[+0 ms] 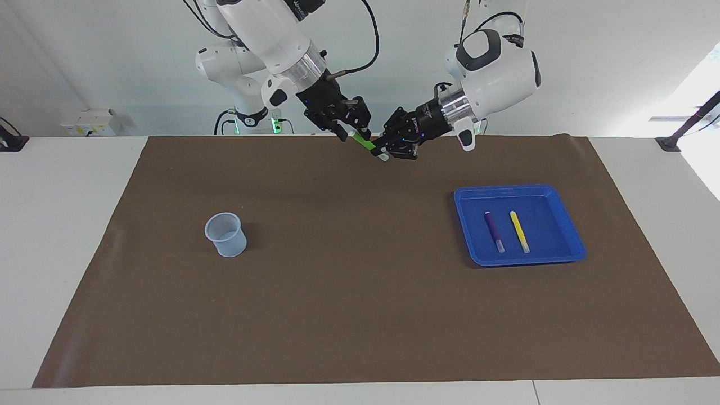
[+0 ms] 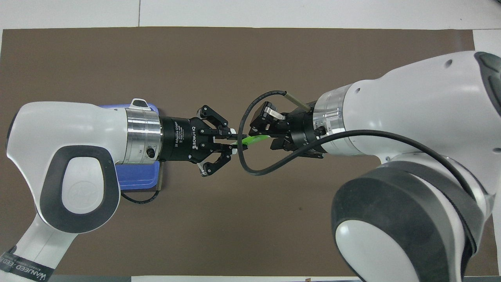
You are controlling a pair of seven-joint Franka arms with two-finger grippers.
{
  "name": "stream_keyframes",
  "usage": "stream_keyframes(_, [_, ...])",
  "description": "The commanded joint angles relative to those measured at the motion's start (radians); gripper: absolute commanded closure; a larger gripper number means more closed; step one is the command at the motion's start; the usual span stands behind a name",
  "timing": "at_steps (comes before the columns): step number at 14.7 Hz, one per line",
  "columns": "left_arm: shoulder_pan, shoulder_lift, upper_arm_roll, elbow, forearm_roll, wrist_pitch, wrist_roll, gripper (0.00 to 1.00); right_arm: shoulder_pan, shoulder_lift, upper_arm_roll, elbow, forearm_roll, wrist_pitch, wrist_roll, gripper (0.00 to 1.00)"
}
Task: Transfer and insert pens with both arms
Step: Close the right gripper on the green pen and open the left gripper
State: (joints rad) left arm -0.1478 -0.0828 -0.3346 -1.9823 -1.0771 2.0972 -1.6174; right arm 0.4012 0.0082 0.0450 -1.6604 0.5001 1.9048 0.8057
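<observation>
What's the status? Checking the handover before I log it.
Left hand shut on thin green pen at its pale end, over brown mat. Right hand at its other end. Nothing blocking the clear plastic cup.

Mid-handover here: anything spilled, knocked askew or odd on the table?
Nothing stands out. The cup stands upright toward the right arm's end. The purple pen and yellow pen lie side by side in the tray. The green pen is up in the air between the left claw and right claw.
</observation>
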Motion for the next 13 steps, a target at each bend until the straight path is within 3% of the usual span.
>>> stream_keyframes(1, [-0.019,-0.04,0.011,-0.041,-0.023,0.033,-0.01,1.0,-0.018,-0.001,0.004,0.008,0.005,-0.001,0.006,1.0])
stream_keyframes(7, [-0.036,-0.04,0.013,-0.04,-0.03,0.052,0.0,1.0,-0.041,-0.002,0.004,-0.004,0.003,0.013,-0.029,1.0])
stream_keyframes(8, [-0.042,-0.038,0.013,-0.036,-0.029,0.067,0.019,0.39,-0.047,-0.002,0.004,-0.002,0.003,0.007,-0.03,1.0])
stream_keyframes(9, [-0.044,-0.038,0.013,-0.038,-0.029,0.088,0.024,0.0,-0.047,-0.002,0.004,-0.002,-0.006,0.005,-0.03,1.0])
stream_keyframes(13, [-0.035,-0.034,0.016,-0.03,-0.015,0.08,0.021,0.0,-0.05,-0.004,0.004,-0.004,-0.069,0.003,-0.04,1.0])
